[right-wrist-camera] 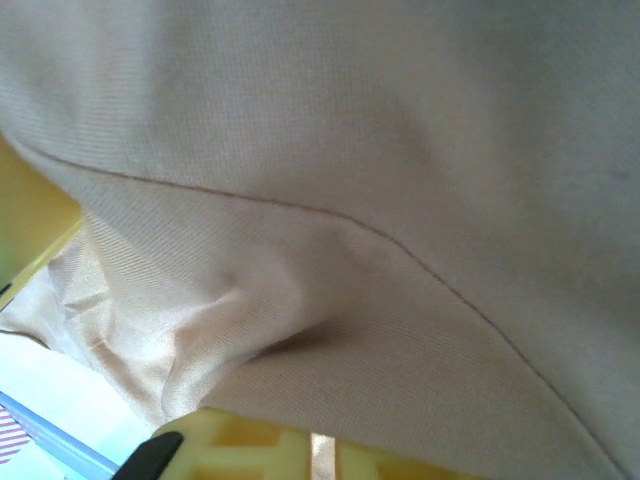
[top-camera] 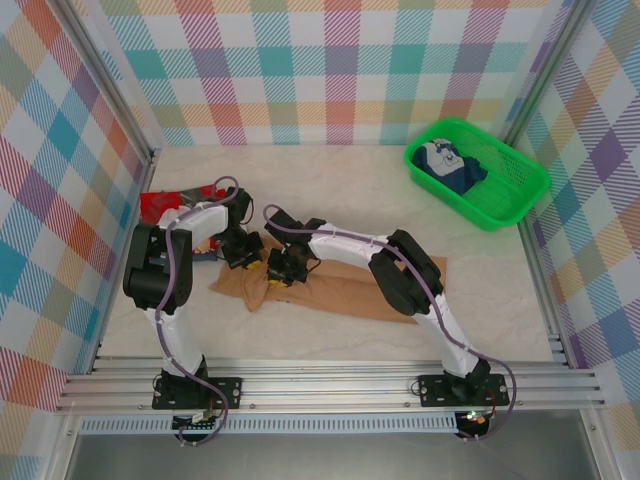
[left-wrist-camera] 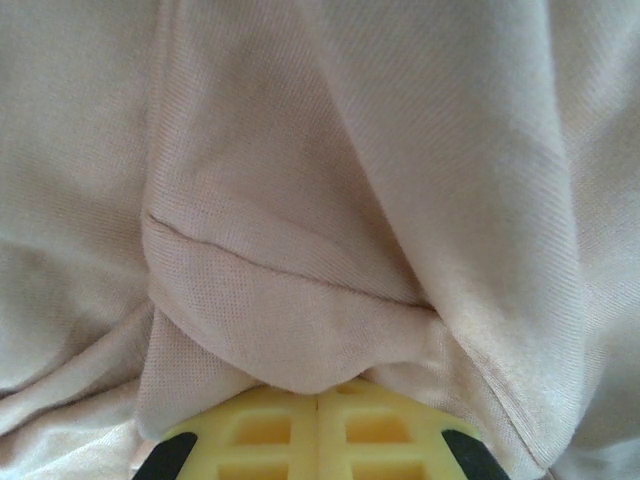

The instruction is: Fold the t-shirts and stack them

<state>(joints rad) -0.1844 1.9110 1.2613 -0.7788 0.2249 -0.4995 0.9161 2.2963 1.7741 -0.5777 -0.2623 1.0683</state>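
The tan-brown t-shirt (top-camera: pixel 350 288) lies bunched and partly folded across the middle of the table, print hidden. My left gripper (top-camera: pixel 243 256) is down at its left end. In the left wrist view its yellow fingers (left-wrist-camera: pixel 270 430) are pressed together, shut on a fold of the tan cloth (left-wrist-camera: pixel 300 330). My right gripper (top-camera: pixel 281 268) is just beside it, and its yellow fingers (right-wrist-camera: pixel 250 455) are shut on a hem of the same shirt (right-wrist-camera: pixel 350 200), with cloth in the thin gap. The red t-shirt (top-camera: pixel 165 206) lies flat at the far left behind the left arm.
A green mesh basket (top-camera: pixel 520 190) stands at the back right with a dark blue and white cloth (top-camera: pixel 450 165) in it. Plaid walls close in three sides. A metal rail (top-camera: pixel 330 385) runs along the near edge. Bare white table (right-wrist-camera: pixel 60 405) shows beside the shirt.
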